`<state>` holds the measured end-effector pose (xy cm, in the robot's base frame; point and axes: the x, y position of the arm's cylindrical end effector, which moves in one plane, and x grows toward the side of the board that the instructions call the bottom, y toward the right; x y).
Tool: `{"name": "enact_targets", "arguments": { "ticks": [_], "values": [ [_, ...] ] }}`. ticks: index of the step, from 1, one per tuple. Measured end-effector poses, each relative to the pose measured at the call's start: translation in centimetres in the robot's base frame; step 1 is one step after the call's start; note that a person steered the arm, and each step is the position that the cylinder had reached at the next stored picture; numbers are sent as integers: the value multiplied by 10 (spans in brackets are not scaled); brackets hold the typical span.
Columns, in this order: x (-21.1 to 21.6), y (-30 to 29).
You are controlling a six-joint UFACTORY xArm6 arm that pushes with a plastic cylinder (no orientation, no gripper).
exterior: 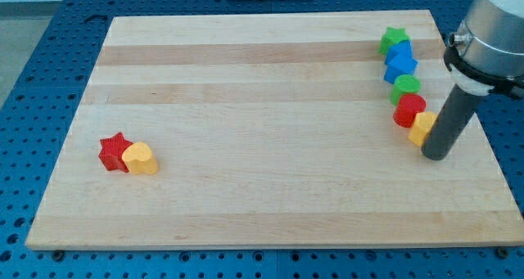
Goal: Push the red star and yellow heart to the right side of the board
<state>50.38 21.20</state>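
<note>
The red star (114,151) lies near the board's left edge, low in the view. The yellow heart (141,159) touches it on its right side. My tip (435,155) rests on the board far to the view's right, just right of and touching or nearly touching a yellow block (422,127). The tip is far from the red star and the yellow heart.
A column of blocks runs along the board's right side: a green star (394,41), a blue block (400,63), a green round block (406,87), a red block (408,110) and the yellow block. The wooden board (262,148) sits on a blue perforated table.
</note>
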Motion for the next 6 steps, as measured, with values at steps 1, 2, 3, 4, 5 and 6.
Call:
{"name": "enact_targets", "arguments": {
  "ticks": [1,2,3,4,5,6],
  "values": [
    [-1,-1],
    [16,-1],
    [33,-47],
    [17,-124],
    [-27,-204],
    [-56,-291]
  ]
}}
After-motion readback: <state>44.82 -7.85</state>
